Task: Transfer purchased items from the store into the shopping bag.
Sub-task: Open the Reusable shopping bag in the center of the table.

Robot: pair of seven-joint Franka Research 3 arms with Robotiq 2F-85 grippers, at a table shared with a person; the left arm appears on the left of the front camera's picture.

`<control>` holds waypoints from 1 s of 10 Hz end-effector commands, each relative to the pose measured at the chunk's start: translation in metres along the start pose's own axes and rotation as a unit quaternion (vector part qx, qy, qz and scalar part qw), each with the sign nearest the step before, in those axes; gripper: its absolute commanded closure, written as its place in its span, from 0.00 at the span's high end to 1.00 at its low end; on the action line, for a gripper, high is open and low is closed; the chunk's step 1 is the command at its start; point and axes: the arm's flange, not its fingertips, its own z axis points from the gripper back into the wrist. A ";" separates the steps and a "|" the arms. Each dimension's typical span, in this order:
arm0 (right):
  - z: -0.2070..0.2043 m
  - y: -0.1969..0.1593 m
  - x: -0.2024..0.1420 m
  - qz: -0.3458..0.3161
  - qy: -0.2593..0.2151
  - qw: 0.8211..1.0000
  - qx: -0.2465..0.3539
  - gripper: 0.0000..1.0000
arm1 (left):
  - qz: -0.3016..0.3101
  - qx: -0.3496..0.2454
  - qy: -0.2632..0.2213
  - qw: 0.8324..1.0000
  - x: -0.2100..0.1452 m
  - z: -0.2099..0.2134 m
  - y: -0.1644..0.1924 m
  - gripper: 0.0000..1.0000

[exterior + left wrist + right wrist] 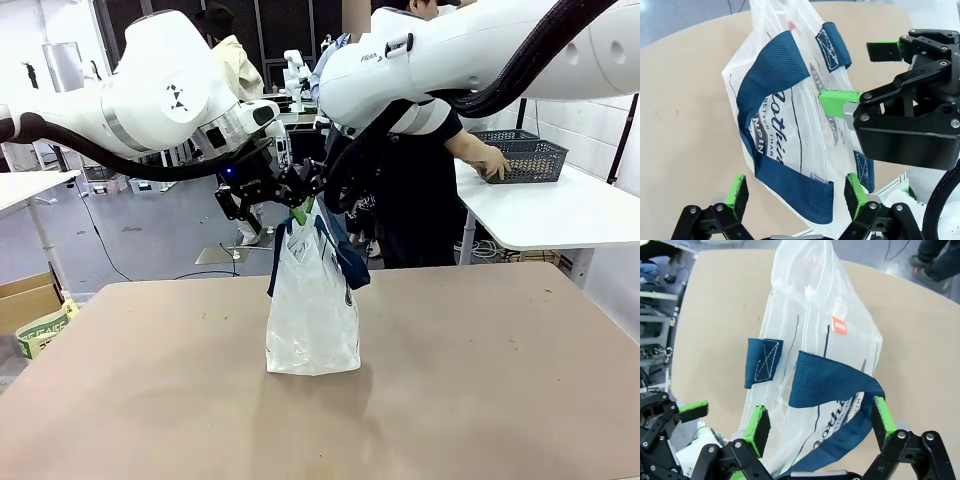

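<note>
While the shopping bag (312, 320) stands upright mid-table, I see both grippers poised at its mouth.
Under it is the brown table (480, 400). The grey basket (525, 155) sits well apart on a white side table (560, 215) (a person's hand (492, 165) rests on its rim). My left gripper (796, 200) and right gripper (820, 427) each have their fingers spread wide, with a navy strap between them, not clamped.
</note>
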 end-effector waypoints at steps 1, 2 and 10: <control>-0.005 0.003 0.005 -0.008 0.022 1.000 0.001 1.00 | 0.019 -0.001 0.011 1.000 0.003 -0.002 0.003 1.00; -0.010 0.003 0.005 -0.009 0.024 1.000 -0.003 1.00 | 0.020 0.000 0.013 1.000 0.006 -0.005 0.004 1.00; -0.029 -0.003 0.002 0.003 0.038 0.998 0.040 0.00 | 0.026 -0.003 0.010 1.000 0.013 -0.017 0.013 0.00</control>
